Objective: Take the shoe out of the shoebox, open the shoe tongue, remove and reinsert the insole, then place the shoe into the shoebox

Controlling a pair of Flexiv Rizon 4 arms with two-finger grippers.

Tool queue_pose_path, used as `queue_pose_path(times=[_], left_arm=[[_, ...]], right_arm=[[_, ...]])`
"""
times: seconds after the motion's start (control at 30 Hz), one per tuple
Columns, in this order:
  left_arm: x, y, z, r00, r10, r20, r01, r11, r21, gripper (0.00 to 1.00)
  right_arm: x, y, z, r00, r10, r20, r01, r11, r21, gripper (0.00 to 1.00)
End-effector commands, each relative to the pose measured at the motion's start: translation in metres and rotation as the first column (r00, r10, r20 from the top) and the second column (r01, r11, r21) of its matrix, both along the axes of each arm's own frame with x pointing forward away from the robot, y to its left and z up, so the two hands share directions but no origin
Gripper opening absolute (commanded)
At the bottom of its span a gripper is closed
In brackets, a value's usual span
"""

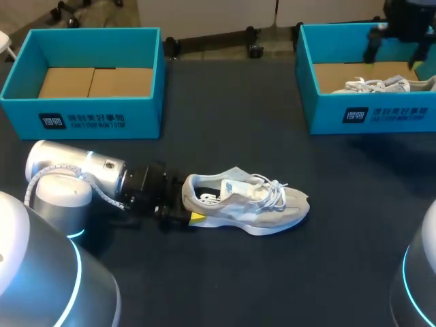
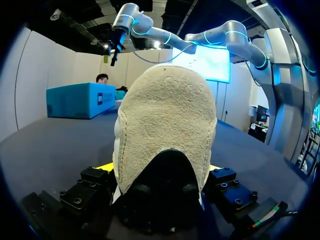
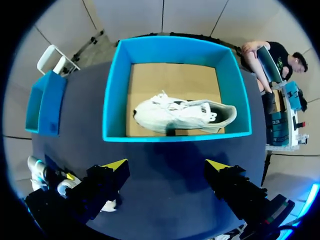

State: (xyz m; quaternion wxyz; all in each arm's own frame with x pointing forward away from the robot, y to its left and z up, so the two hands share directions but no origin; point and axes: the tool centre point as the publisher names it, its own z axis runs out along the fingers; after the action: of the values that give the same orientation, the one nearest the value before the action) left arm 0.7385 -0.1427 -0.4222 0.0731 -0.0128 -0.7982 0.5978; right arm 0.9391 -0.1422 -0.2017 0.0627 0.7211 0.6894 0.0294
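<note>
A grey and beige shoe (image 1: 248, 203) stands upright on the dark table, toe pointing right, laces loose and a black insole showing in its opening. My left gripper (image 1: 189, 202) is at the heel, with a finger on each side. In the left wrist view the suede heel (image 2: 165, 120) fills the gap between the yellow tips of my left gripper (image 2: 162, 168), which is shut on it. My right gripper (image 1: 395, 49) hangs open above the right blue shoebox (image 1: 371, 116). In the right wrist view my right gripper (image 3: 167, 166) is over a white shoe (image 3: 185, 113) lying in that shoebox (image 3: 112, 100).
An open blue shoebox (image 1: 85, 119) with a bare cardboard floor stands at the back left; it also appears as the other box (image 3: 45, 102) in the right wrist view. My left arm's silver link (image 1: 68, 170) lies low over the table's left front.
</note>
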Motion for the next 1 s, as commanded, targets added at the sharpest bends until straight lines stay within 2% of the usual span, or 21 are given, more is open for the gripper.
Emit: queue_pose_path(times=[0.03, 0.47, 0.67, 1.0], left_arm=[[0.0, 0.0, 0.0, 1.0, 0.003, 0.001, -0.003, 1.0, 0.001, 0.0], [0.0, 0.0, 0.0, 1.0, 0.003, 0.001, -0.003, 1.0, 0.001, 0.0], [0.0, 0.0, 0.0, 1.0, 0.003, 0.001, -0.003, 1.0, 0.001, 0.0], [0.0, 0.0, 0.0, 1.0, 0.003, 0.001, -0.003, 1.0, 0.001, 0.0]], right_arm=[[-0.003, 0.033, 0.0, 1.0, -0.024, 0.014, 0.024, 1.0, -0.019, 1.0], [-0.028, 0.11, -0.01, 0.998, -0.051, 0.03, 0.051, 0.999, 0.019, 1.0], [-0.043, 0.147, -0.016, 0.999, -0.042, -0.005, 0.042, 0.998, 0.039, 1.0], [-0.069, 0.192, -0.021, 0.998, -0.057, -0.021, 0.059, 0.995, 0.083, 1.0]])
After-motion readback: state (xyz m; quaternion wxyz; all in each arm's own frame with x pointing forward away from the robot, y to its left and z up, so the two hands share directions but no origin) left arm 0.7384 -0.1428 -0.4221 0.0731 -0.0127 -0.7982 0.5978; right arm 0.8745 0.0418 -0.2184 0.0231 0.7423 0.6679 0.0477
